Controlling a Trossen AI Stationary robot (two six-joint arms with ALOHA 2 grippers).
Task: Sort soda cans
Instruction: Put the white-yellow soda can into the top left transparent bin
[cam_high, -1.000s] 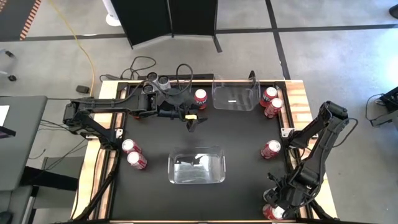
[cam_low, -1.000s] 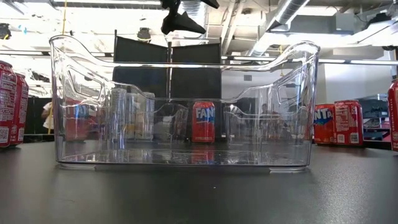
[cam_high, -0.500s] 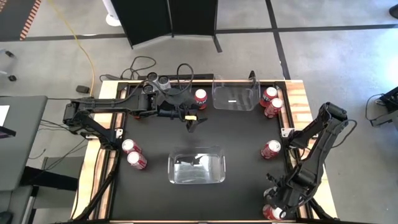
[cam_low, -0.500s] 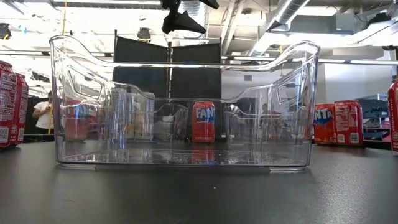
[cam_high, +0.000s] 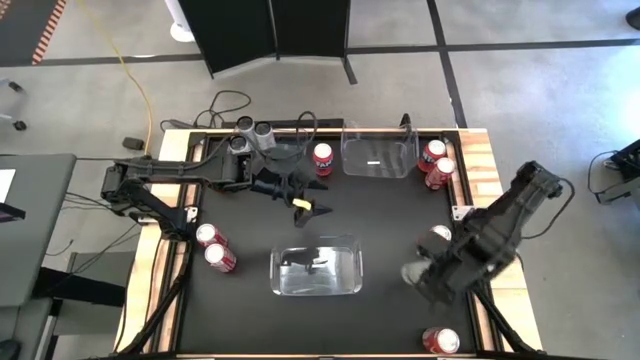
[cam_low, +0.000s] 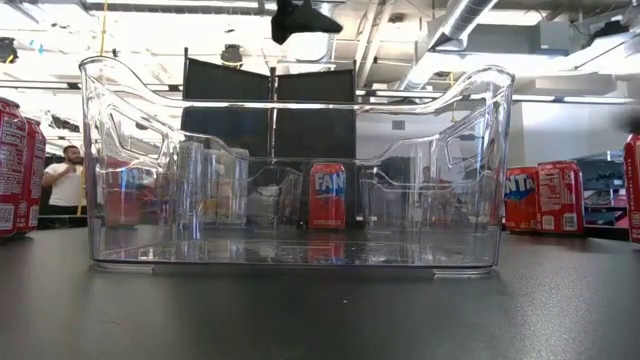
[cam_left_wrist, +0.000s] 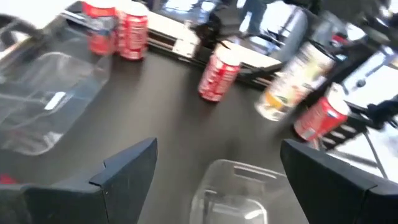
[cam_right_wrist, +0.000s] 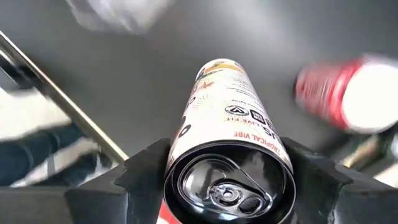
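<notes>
My right gripper is shut on a silver-white soda can and hovers to the right of the near clear bin. My left gripper is open and holds nothing, above the table between the two bins. Red cans stand upright on the table: one at the far edge, two far right, one beside my right arm, two on the left, and one in the near right corner. Silver cans stand at the far edge behind my left arm. My right gripper pinches the silver can between its two fingers, on the side wall just below the top rim. The pull-tab top faces the wrist camera, so the can lies along the fingers. It is lifted clear of the table and shows tilted in the left wrist view.
A second clear bin stands at the far edge, right of the middle. Bare black table lies between the two bins and along the near edge. Wooden rails frame the table on the left and right. A person stands in the room beyond, seen in the low view.
My right arm has swung from the near right corner toward the table's middle, up to the right side of the near bin, carrying the silver can clear of the table; a red can stays in that corner. My left gripper has shifted a little toward the near edge.
</notes>
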